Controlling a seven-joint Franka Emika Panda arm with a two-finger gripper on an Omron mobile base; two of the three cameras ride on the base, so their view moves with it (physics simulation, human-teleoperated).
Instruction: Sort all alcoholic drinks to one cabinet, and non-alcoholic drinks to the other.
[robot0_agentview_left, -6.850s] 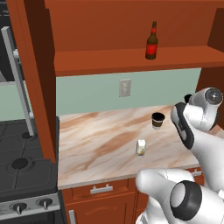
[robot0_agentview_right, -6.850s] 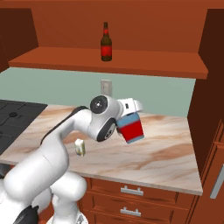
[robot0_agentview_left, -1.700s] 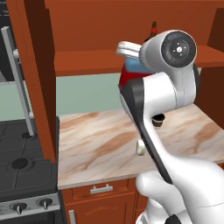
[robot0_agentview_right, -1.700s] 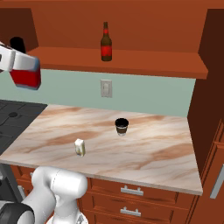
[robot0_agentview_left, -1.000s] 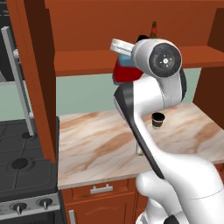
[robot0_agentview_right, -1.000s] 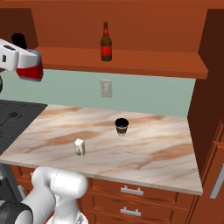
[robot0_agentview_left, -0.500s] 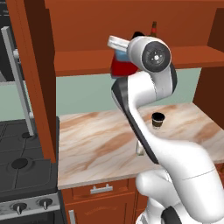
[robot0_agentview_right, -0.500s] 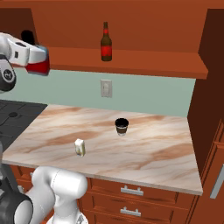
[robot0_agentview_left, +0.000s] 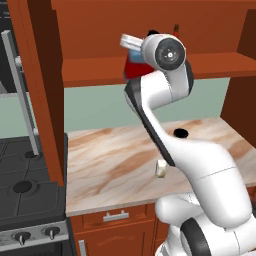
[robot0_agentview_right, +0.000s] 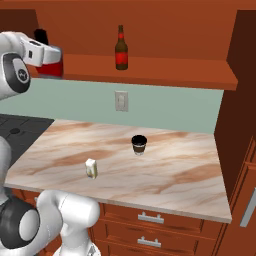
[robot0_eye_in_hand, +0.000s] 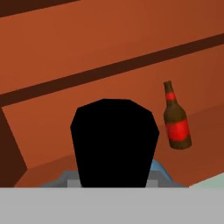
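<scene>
My claw (robot0_agentview_right: 50, 56) pinches the squat red bottle with pale-blue shoulders and black cap (robot0_agentview_right: 50, 67), at the upper left of the right base view, over the red-brown wooden cabinet shelf (robot0_agentview_right: 165, 68). The slim brown red-labelled bottle (robot0_agentview_right: 120, 49) stands further right on that shelf. Lower, on the marble counter (robot0_agentview_right: 175, 170), sit the dark-brown lidded cup (robot0_agentview_right: 139, 144) and cream-white carton (robot0_agentview_right: 91, 168).

The cabinet shelf (robot0_agentview_right: 165, 67) lies bare between the squat red bottle (robot0_agentview_right: 50, 66) at its left end and the upright brown long-necked bottle (robot0_agentview_right: 121, 49), with more open plank beyond toward the right wall.
</scene>
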